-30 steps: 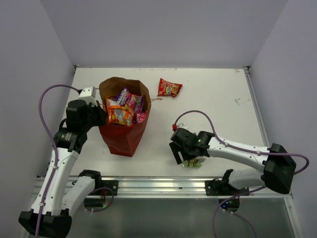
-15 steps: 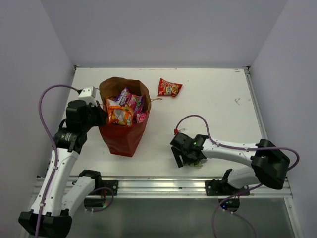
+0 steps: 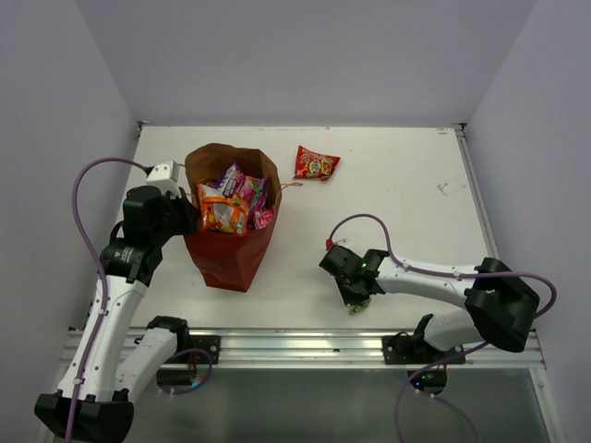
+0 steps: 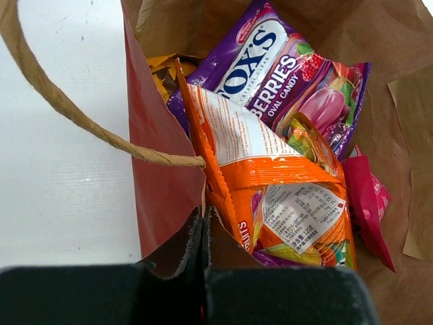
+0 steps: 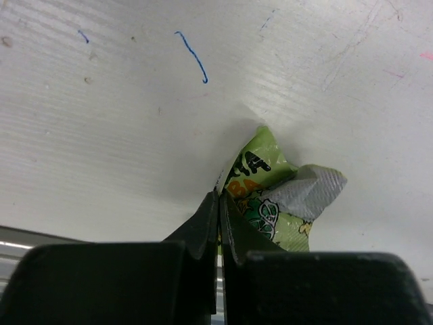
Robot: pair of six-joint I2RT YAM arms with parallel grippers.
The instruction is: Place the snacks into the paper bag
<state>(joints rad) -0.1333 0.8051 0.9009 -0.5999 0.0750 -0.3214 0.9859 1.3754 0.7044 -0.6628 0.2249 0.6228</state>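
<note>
Right fingers (image 5: 199, 230) pinch shut on the green packet (image 5: 267, 193) by the table's (image 3: 416, 185) near edge; left fingers (image 4: 179, 254), closed, seemingly clamp the paper bag's (image 3: 226, 254) rim, a wide stretch of table between them.

This is a robot lab's test cell, not a home or a shop. A white table (image 3: 397, 185) sits in a plain booth, with blank pale-violet walls (image 3: 305, 55) rising from its far, left and right edges. An aluminium rail (image 3: 295, 343) runs along its near edge, with two white-and-black arms (image 3: 443, 277) bolted to it and purple cables (image 3: 76, 205) looping off them. Blue pen marks (image 5: 193, 57) and scuffs mark the table's top. The props on it are a bag (image 3: 226, 254) of snacks (image 3: 231, 198), a red packet (image 3: 316, 163) and a green packet (image 5: 264, 196).
</note>
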